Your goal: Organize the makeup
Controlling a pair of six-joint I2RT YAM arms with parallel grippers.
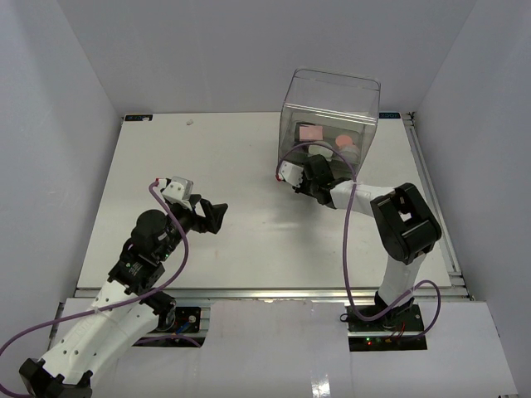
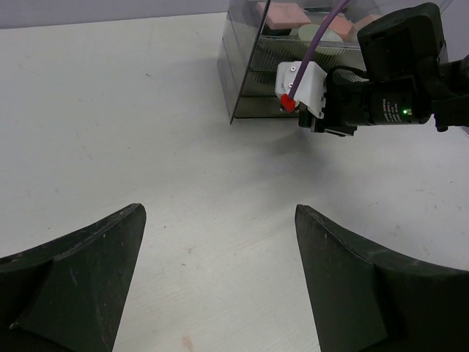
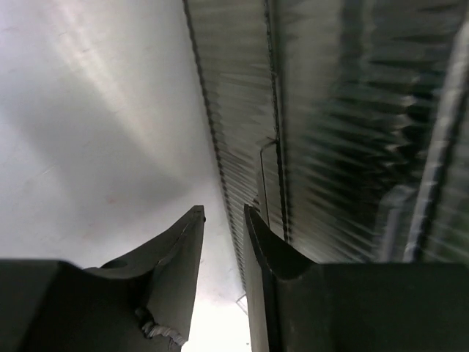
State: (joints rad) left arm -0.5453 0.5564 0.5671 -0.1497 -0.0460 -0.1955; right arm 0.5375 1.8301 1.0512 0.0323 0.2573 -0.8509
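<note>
A flat white table [image 1: 232, 166] is seen from above, and a large clear plastic box [image 1: 332, 95] with ribbed grey drawers [image 2: 253, 73] is set at its far right part. The black-and-white right arm [image 1: 406, 224] is stretched from its base to the front of that box, while the left arm [image 1: 141, 249] is bent over the near left part of the table, well apart from the box. A purple cable [image 1: 348, 249] is looped along the right arm. The left gripper [image 2: 220, 213] is held released, its black fingers [image 2: 88, 271] spread wide over bare table with nothing between them. The right gripper [image 3: 224, 211] is placed close against the ribbed drawer front [image 3: 330, 110]; its fingers [image 3: 176, 249] are drawn almost together, only a thin slit being left, and whether anything is pinched there cannot be told. The makeup is found inside the box, in its upper part: a pink rectangular palette [image 2: 286, 13] is laid flat, and a small round pale compact [image 2: 322, 33] is lodged just beside it.
</note>
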